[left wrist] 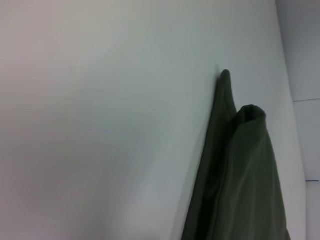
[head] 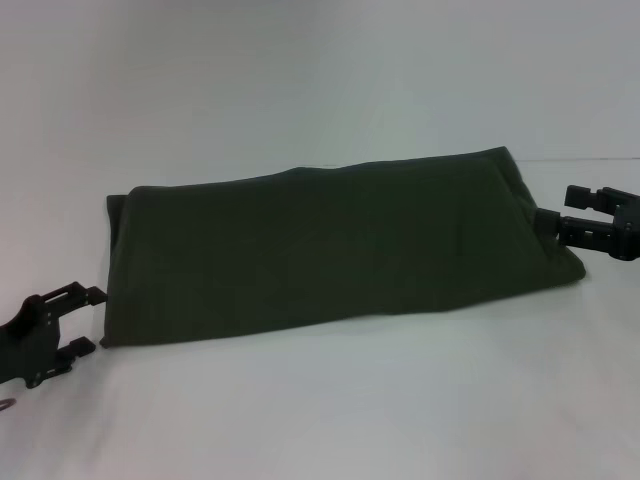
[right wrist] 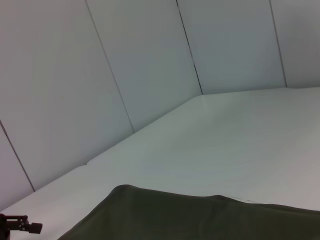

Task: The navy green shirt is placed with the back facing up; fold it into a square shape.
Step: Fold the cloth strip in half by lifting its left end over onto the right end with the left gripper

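Dark olive-green cotton shirt [head: 330, 245], folded into a long band, lies plain side up on the white table [head: 320, 420]; its long axis runs left-right, the right end farther back. Left gripper [head: 80, 320] sits just off the shirt's left edge, fingers spread wide, holding nothing; right gripper [head: 572, 210] at the right end, fingers parted, lower finger touching cloth. Bare tabletop lies front & back.
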`<state>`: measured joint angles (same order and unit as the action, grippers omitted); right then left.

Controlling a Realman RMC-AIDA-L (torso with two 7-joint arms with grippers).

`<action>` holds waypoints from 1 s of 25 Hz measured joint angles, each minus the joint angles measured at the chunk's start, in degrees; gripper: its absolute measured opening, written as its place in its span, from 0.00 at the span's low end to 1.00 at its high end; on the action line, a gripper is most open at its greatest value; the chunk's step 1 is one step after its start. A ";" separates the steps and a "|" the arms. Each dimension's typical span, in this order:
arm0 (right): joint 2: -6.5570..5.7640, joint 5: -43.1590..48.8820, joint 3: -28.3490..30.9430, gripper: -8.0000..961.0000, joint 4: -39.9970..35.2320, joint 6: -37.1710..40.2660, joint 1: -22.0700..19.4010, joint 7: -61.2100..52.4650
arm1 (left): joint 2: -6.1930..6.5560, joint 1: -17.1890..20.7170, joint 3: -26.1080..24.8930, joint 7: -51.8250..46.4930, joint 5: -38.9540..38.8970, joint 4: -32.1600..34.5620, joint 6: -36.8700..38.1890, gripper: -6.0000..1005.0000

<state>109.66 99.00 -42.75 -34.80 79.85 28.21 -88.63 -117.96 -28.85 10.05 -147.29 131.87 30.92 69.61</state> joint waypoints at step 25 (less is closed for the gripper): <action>0.00 -0.07 -0.14 0.95 0.00 0.58 0.34 0.22 | 0.44 -5.72 3.54 -0.70 0.09 -5.92 -6.82 0.72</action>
<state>109.66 98.93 -42.89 -34.80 80.42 28.55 -88.42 -117.52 -34.57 13.58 -147.99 131.96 24.99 62.79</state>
